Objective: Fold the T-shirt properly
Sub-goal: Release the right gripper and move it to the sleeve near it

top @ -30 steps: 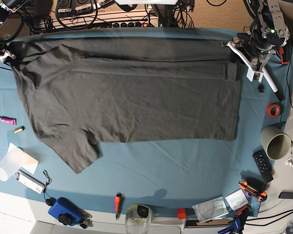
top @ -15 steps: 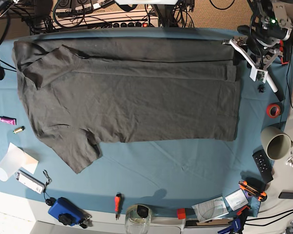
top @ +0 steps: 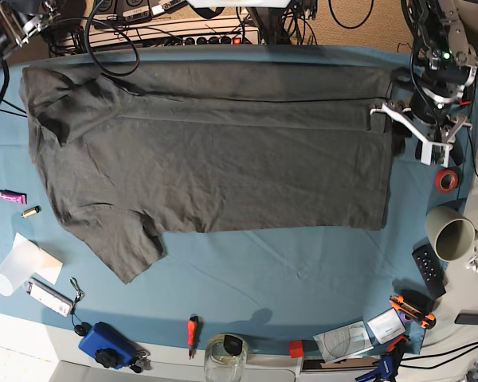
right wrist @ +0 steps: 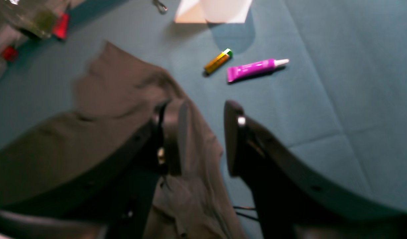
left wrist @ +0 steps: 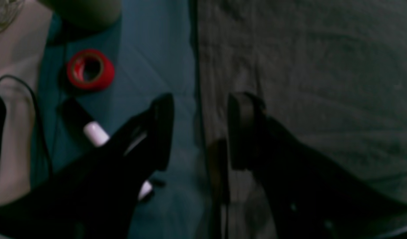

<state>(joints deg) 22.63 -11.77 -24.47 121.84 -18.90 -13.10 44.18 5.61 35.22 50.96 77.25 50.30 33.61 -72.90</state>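
Two hands stand open and empty — left hand over the hem edge at base view's right, right hand above the sleeve. T-shirt lies spread across the tabletop: soft, limp — pinch hem and shoulder corners. Bare cloth below; red tape roll crowds the right.

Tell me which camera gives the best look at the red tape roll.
The left wrist view: the red tape roll is large there, its hole visible, lying on the blue cloth beside the T-shirt edge. The base view shows it small at the table's right. The right wrist view doesn't show it.
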